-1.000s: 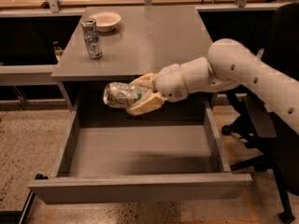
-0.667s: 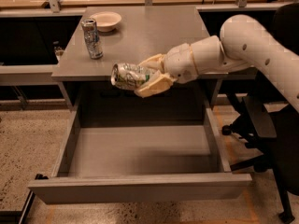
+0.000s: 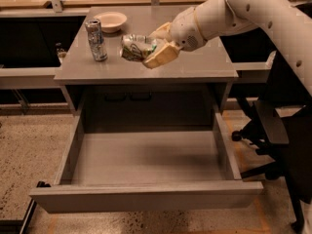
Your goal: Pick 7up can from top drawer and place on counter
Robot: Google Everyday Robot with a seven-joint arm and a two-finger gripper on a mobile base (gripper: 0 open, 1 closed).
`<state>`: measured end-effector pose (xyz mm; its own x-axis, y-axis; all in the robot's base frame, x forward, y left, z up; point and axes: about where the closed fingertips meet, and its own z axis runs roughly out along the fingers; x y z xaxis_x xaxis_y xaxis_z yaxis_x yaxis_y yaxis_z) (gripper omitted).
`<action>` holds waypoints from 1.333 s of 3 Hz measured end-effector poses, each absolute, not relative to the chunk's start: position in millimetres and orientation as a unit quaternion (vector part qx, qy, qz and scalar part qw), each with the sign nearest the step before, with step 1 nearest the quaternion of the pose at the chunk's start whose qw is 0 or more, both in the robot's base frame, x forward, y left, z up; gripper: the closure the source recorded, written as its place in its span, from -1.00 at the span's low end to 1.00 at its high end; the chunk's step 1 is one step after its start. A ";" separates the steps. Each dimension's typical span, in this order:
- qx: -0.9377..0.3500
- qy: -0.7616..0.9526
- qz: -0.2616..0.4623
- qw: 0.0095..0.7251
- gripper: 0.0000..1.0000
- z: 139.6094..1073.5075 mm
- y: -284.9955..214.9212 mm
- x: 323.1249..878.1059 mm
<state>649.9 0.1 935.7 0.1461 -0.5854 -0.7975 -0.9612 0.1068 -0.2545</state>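
Counter (image 3: 195,65) below gripper (image 3: 157,45), claw clamped on 7up can (image 3: 132,47) held sideways. Risk: released tilted, rolls left into tall slim can (image 3: 96,39).

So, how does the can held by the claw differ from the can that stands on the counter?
The short silvery-white and green 7up can lies sideways, gripped in the beige claw above the flat grey counter; the tall slim silver-and-blue can stands upright on that counter, untouched. The 7up can looks shorter and wider, the slim can taller and narrower. Both are metal drinks cans.
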 end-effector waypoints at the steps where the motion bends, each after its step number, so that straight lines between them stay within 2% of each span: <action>1: -0.600 0.642 0.221 0.423 1.00 915.2 -10.5 646.0; 4: -0.525 0.764 0.119 0.354 1.00 846.4 -102.4 705.3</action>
